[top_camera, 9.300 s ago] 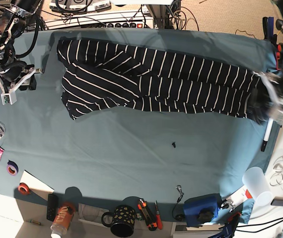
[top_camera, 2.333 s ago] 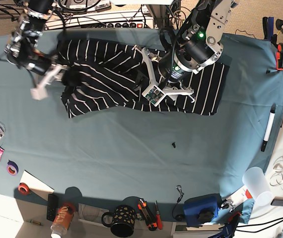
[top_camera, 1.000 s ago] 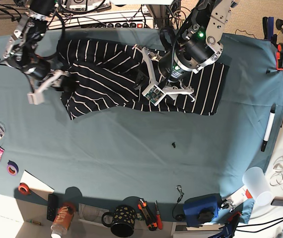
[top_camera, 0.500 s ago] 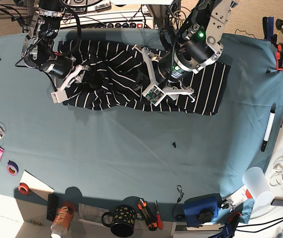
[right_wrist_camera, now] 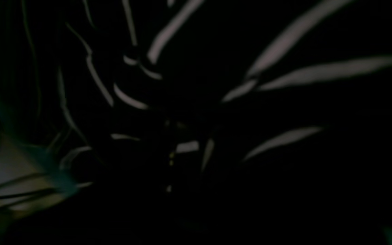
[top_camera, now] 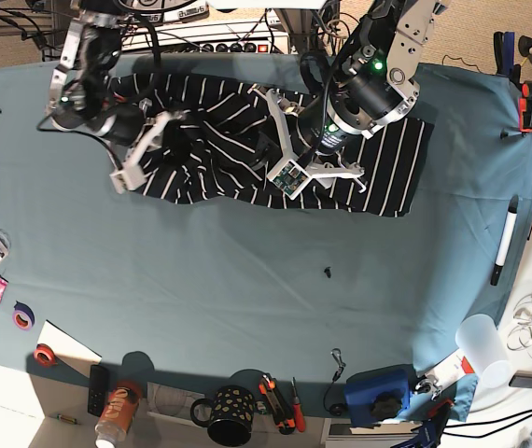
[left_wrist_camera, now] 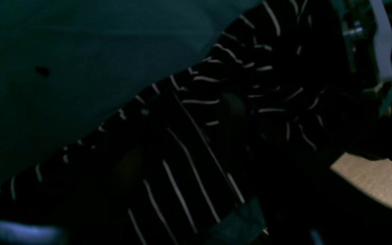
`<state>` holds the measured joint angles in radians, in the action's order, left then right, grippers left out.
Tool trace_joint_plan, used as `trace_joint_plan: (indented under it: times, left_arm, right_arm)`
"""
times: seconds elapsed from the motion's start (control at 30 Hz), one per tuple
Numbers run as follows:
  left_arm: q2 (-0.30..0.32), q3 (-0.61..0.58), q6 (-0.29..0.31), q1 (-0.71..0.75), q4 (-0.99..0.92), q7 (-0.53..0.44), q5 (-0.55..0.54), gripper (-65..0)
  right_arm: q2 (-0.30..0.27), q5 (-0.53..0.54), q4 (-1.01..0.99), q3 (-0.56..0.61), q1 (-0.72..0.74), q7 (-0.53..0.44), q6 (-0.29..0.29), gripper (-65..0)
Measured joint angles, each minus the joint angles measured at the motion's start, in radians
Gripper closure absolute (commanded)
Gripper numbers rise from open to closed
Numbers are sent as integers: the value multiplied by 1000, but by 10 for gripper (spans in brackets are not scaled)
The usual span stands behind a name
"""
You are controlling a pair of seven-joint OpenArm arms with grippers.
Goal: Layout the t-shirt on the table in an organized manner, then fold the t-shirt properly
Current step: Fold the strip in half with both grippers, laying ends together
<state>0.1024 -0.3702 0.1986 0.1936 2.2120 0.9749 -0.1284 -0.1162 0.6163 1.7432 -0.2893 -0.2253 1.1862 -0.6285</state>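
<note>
While the right gripper [top_camera: 159,131] looks clamped on bunched striped t-shirt [top_camera: 378,168], dragging could crumple it; left gripper [top_camera: 308,149] hovers apart.

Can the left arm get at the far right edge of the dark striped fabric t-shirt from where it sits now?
Probably yes. The left gripper stands over the middle of the dark, white-striped fabric t-shirt. The shirt's right edge lies flat and uncovered on the teal cloth-covered table, with nothing between them.
</note>
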Motion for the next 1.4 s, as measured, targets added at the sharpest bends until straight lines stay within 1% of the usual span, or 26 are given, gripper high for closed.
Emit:
trace_joint_plan:
  times: [0.07,0.2,0.27,0.3,0.37,0.43,0.5,0.53,0.57,0.6,0.63,0.7,0.73,0.8,0.9,0.97,1.07,1.1,1.13,1.17,1.2,1.27,1.4]
  left_arm:
    - [0,0,0,0,0,0,0,-240]
    - [0,0,0,0,0,0,-26,-240]
    - [0,0,0,0,0,5,-26,-240]
    - [0,0,0,0,0,9,-21,-240]
    - [0,0,0,0,0,20,-13,-240]
    - [0,0,0,0,0,19,6,-240]
    - [0,0,0,0,0,19,25,-239]
    - [0,0,-1,0,0,19,43,-225]
    - [0,0,-26,0,0,19,55,-202]
    - [0,0,-41,0,0,19,96,-171]
    - [1,0,-61,0,0,19,141,-133]
    - [1,0,-103,0,0,19,229,-47]
    - [2,0,-118,0,0,20,277,0]
    - [3,20,-140,0,0,19,328,0]
    - [3,99,-146,0,0,19,333,0]
    - [3,171,-142,0,0,19,305,0]
    - [3,283,-143,0,0,17,202,0]
    - [3,315,-126,0,-1,15,165,0]
    - [3,344,-95,0,-2,13,130,0]
    - [3,369,-74,2,-3,10,87,0]
    - [3,387,-59,6,-4,8,56,0]
    - [22,400,-37,18,-4,8,2,0]
    - [77,405,-41,24,-4,11,4,0]
  right_arm:
    - [0,-108,21,3,6,-51,11,0]
    - [-5,-251,18,3,70,-68,54,0]
    - [-37,-278,14,3,91,-65,70,0]
    - [-60,-295,11,3,101,-64,89,0]
    - [-118,-333,7,3,126,-44,126,0]
    - [-179,-347,6,0,150,-41,158,0]
    - [-222,-350,6,-4,167,-42,195,0]
    - [-236,-350,6,-3,168,-42,217,0]
    - [-245,-345,6,-3,167,-42,220,0]
    - [-248,-341,6,-2,164,-35,235,0]
    - [-248,-340,6,-2,162,-34,238,0]
    - [-246,-324,6,-2,162,-31,241,0]
    - [-245,-291,6,-2,163,-21,240,0]
    - [-244,-249,11,5,162,-8,237,0]
    - [-226,-268,66,12,161,10,238,0]
    - [-198,-266,127,12,161,9,239,0]
    - [-139,-246,199,13,162,3,235,0]
    - [-119,-235,209,13,161,3,237,0]
    - [-99,-220,212,13,161,3,229,0]
    - [-78,-217,212,13,161,3,209,0]
    - [-57,-208,212,13,159,5,209,0]
    - [-16,-204,212,13,159,2,188,0]
    - [32,-203,212,14,159,-13,170,0]
